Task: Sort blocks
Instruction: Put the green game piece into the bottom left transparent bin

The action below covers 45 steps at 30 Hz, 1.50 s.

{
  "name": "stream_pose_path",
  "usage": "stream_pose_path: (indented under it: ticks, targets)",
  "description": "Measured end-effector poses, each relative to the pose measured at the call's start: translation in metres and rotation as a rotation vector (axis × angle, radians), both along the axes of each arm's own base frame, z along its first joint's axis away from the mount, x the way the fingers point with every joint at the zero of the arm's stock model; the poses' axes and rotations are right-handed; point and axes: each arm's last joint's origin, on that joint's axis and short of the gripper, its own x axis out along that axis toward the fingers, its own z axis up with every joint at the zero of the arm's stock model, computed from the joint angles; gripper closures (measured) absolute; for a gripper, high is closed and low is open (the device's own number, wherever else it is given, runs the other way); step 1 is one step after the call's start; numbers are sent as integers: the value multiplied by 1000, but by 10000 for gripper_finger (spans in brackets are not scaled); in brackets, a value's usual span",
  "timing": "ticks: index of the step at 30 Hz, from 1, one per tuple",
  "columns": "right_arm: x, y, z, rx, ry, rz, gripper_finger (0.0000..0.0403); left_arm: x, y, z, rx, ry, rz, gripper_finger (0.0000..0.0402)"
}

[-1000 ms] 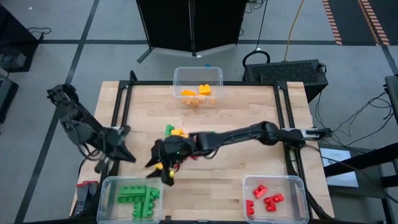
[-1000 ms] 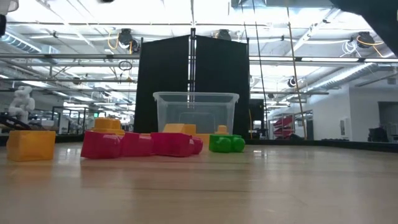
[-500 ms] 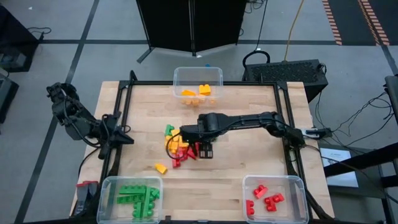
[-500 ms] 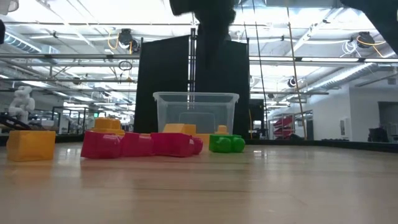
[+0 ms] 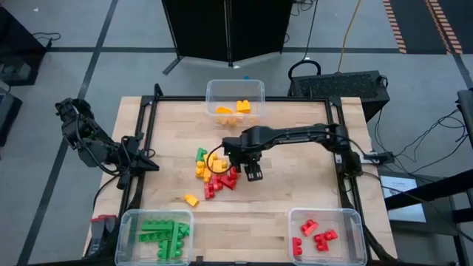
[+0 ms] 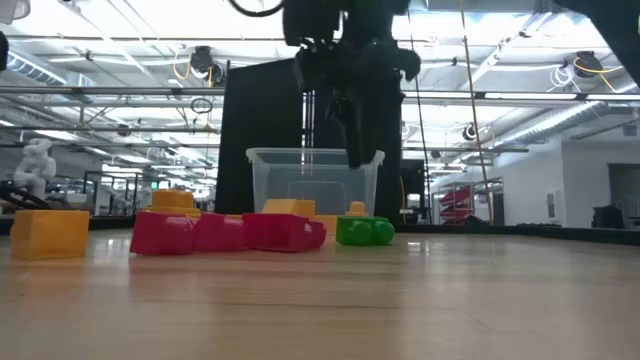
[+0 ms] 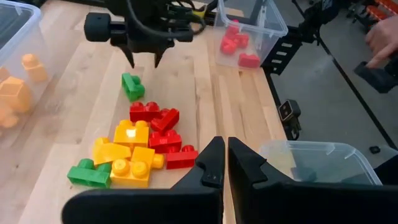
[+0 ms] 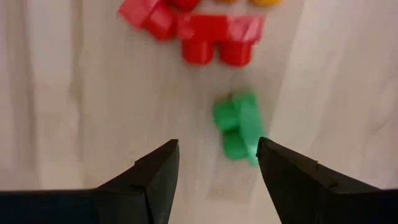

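Note:
A heap of red, yellow and green blocks (image 5: 213, 171) lies mid-table. One green block (image 8: 237, 129) lies on the wood just right of the heap, studs sideways, also visible in the left wrist view (image 7: 132, 86). My right gripper (image 5: 255, 174) hangs above it, open, pointing down, and the block shows just ahead of its fingers (image 8: 216, 143). One yellow block (image 5: 191, 199) lies alone nearer the front edge. My left gripper (image 5: 151, 167) waits shut at the table's left edge.
Three clear bins stand at the edges: yellow blocks in the far one (image 5: 235, 90), green blocks at the near left (image 5: 126, 222), red blocks at the near right (image 5: 355, 222). Bare wood lies right of the heap. A hand (image 7: 382, 37) shows beyond the table.
My right gripper has swung from beside the green-block bin at the near left toward the table's middle and right, tipped to point straight down, and come lower over the lone green block. Its fingers keep the same gap. My left gripper has drawn a little toward the far side.

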Motion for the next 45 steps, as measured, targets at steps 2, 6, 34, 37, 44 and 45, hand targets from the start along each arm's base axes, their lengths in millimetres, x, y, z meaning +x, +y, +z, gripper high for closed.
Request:
stream_pose_path:
  ticks: [2,6,34,37,44,45]
  targets:
    - [-5,-2,-3,-26,-65,-5,190,0,0,0,-1,0,0,399]
    - [-23,-4,-9,-79,-132,-3,190,0,0,0,-4,-2,13,399]
    - [-29,-16,-70,-238,-58,106,88,1,2,1,-5,-32,107,398]
    - [-27,-16,-74,-233,-65,108,80,1,2,1,-1,-36,116,398]
    - [-17,-13,-91,-165,-101,173,97,2,3,1,9,-44,132,398]
    - [-17,-13,-93,-160,-98,170,101,2,3,1,9,-44,131,398]
